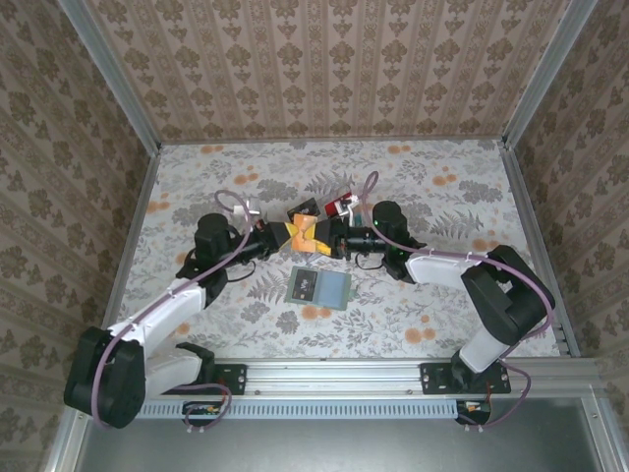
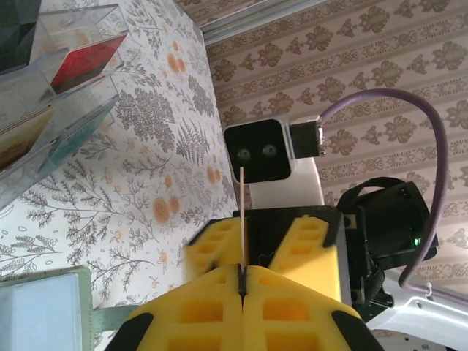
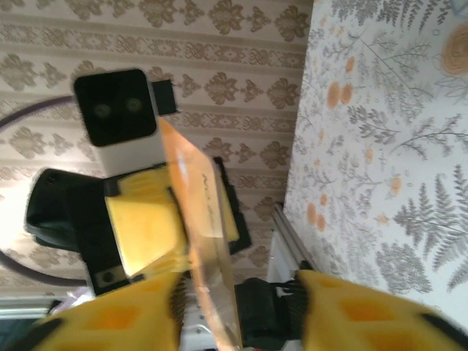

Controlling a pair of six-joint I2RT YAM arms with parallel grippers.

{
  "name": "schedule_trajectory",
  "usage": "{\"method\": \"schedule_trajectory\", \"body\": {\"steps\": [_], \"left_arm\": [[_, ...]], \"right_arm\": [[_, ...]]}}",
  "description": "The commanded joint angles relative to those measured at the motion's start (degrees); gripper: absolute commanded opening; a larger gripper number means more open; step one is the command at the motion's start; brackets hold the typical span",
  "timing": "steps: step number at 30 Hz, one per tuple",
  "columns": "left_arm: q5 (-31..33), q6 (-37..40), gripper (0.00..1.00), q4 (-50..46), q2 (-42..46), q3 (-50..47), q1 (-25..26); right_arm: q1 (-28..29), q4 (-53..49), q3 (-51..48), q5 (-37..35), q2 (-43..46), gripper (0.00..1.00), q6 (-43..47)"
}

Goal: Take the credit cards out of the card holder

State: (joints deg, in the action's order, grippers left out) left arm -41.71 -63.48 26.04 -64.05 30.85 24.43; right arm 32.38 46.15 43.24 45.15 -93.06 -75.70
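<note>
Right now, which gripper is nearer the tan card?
Left. The left gripper is shut on the tan card, seen edge-on between its jaws. The right gripper is at the same card, but its jaws stand open either side of it without clamping.

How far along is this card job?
Done: a red card already stands in the clear plastic stand. In hand: the left end effector is shut on a thin tan card; the right end effector stands open beside it. Left: the pale grey-green folding card holder lies open, and a dark patch on it may be a card still inside.
</note>
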Motion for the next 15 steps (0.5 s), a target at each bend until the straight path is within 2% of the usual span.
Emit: {"method": "schedule_trajectory", "body": {"steps": [1, 3, 6, 7, 10, 15], "left_arm": [[1.5, 11.0, 0.00, -9.6, -0.3, 5.3, 0.4], [4.0, 18.6, 0.00, -17.8, -0.6, 8.9, 0.8], [11.4, 31.0, 0.00, -32.2, -2.3, 15.9, 1.4], [13.5, 34.6, 0.00, -35.7, -3.5, 18.0, 3.7], [18.1, 42.8, 0.00, -41.7, -7.3, 23.4, 5.3], [24.0, 53.8, 0.00, -49.2, -14.6, 31.2, 8.9]], "right_arm": [[-1.6, -8.6, -0.5, -2.4, 1.3, 0.65, 3.8], [-2.5, -18.0, 0.1, -4.8, 3.0, 0.75, 8.4], [-3.5, -31.1, 1.3, -9.5, 6.4, 0.88, 15.8], [-4.0, -35.2, 1.6, -11.5, 7.5, 0.91, 17.9], [-5.6, -43.0, 1.8, -16.0, 10.6, 0.97, 22.7], [-8.4, -51.4, 1.5, -21.1, 15.6, 1.00, 28.4]]}}
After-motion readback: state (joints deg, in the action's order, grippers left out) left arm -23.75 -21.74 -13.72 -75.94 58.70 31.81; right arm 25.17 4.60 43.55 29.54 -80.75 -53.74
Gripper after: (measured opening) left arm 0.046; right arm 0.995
